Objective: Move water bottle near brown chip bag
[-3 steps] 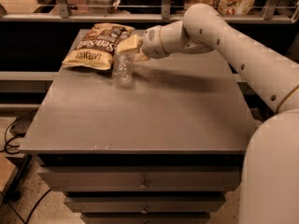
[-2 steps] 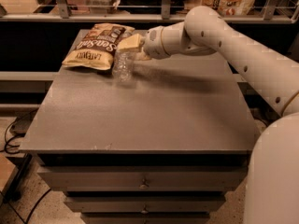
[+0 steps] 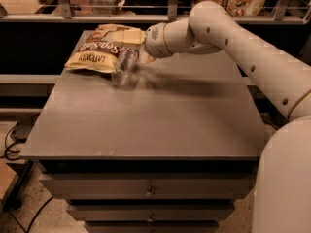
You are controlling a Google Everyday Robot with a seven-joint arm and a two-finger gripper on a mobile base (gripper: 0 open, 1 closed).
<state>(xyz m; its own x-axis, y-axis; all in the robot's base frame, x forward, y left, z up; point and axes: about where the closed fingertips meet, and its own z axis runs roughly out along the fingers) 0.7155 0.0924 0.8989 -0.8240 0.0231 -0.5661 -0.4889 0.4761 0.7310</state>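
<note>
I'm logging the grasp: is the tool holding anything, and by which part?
It cannot be told. The tool is at the upper end of the water bottle, next to the brown chip bag, but any contact is hidden.

You have a grey table with drawers on its near face — cables on the floor left, a metal rail along the far side.

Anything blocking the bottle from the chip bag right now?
Nothing visible. The bottle is on the table right beside the chip bag's near right edge, with no object between them. The gripper is by the bottle's top, toward the table's far left.
</note>
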